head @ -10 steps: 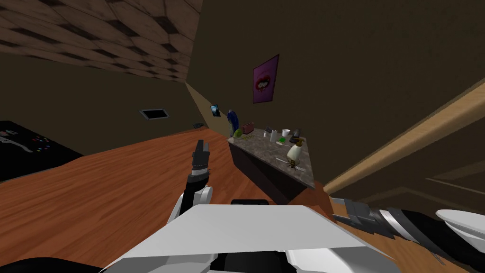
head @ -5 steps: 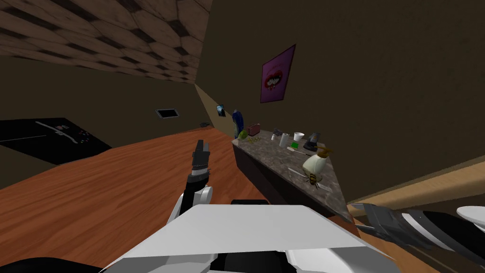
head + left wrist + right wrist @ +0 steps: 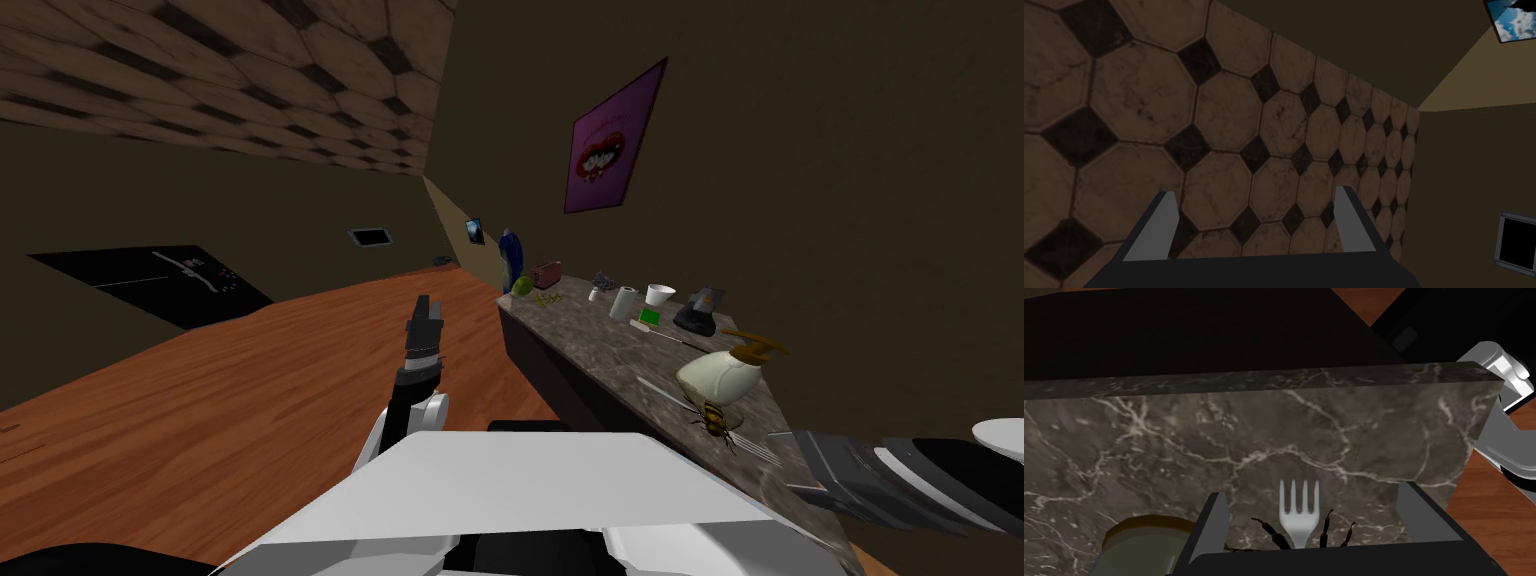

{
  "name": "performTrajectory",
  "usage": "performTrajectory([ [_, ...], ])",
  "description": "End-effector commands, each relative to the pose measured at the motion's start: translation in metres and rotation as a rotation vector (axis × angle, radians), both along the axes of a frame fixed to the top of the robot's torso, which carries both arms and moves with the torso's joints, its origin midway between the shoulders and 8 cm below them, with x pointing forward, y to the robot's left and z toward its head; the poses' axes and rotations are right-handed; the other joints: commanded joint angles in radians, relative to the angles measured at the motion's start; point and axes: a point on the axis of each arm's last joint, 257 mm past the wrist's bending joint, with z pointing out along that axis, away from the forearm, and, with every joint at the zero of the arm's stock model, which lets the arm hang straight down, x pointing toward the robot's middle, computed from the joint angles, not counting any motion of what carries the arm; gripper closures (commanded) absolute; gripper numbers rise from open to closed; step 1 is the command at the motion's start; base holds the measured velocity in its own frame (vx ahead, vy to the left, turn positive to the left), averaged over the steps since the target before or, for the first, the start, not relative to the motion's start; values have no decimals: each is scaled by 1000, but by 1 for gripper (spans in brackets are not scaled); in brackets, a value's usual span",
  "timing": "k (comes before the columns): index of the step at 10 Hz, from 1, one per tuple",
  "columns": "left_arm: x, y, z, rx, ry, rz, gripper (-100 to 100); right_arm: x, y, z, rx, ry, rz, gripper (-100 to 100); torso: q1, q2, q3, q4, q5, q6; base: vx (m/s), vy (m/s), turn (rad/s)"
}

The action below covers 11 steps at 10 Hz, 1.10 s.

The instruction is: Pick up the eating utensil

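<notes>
- Head view: the fork (image 3: 752,446) lies flat on the marble counter (image 3: 590,345) to my right, with its tines toward the slab's near end.
  - A bee (image 3: 712,418) sits over the fork's shaft, and a dispenser (image 3: 722,374) stands just beside the bee, over the handle end.
  - My right gripper (image 3: 786,462) hovers at the counter's near end, close to the tines.
  - My left gripper (image 3: 428,303) is raised over the wooden floor, well apart from the counter.
- Left wrist view: the left gripper (image 3: 1255,191) has its fingers spread wide with nothing between them. I take that arm to be idle.
- Right wrist view: the right gripper (image 3: 1312,489) is released, with both fingers standing apart above the counter (image 3: 1274,428).
  - The fork (image 3: 1298,510) shows its tine end between the fingers, roughly centred and touching neither. The rest of it is hidden behind the gripper body.
  - The dark legs of the bee (image 3: 1269,530) flank the fork's neck.
  - The dispenser (image 3: 1136,538) sits just outside one finger.
- Progress, as I judge it: the approach looks mostly done, since the open fingers straddle the fork. Nothing is grasped or lifted yet.
  - I have yet to lower onto the fork, close on it and raise it.
  - The bee and dispenser crowd the handle, so the tine end looks like the freer place to grip.
</notes>
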Motion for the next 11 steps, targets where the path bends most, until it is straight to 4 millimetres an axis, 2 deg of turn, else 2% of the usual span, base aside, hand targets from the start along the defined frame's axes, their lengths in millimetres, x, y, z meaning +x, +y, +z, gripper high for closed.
performTrajectory([
  [1,0,0,0,0,0,0,0,0,0,0,0,0,0,-100,0,0,0,0,0,0,44,22,14],
  [2,0,0,0,0,0,0,0,0,-1,0,-3,0,0,0,-2,4,2,1,0,1,10,5,-1],
  [3,0,0,0,0,0,0,0,-5,6,-10,-2,1,-2,-100,-3,7,4,2,-1,1,22,-22,17],
  [5,0,0,0,0,0,0,0,-9,14,-20,-1,-1,-4,-100,-7,7,4,2,-2,1,34,-48,19],
  [7,0,0,0,0,0,0,0,-10,15,-20,-1,-1,-3,-100,-7,8,4,2,-2,1,8,-17,5],
  [8,0,0,0,0,0,0,0,-10,15,-21,-2,-1,-4,100,-5,8,5,2,-1,1,0,0,0],
  [11,0,0,0,0,0,0,0,-10,15,-21,-1,0,-5,100,-5,8,5,2,-1,1,0,0,0],
])
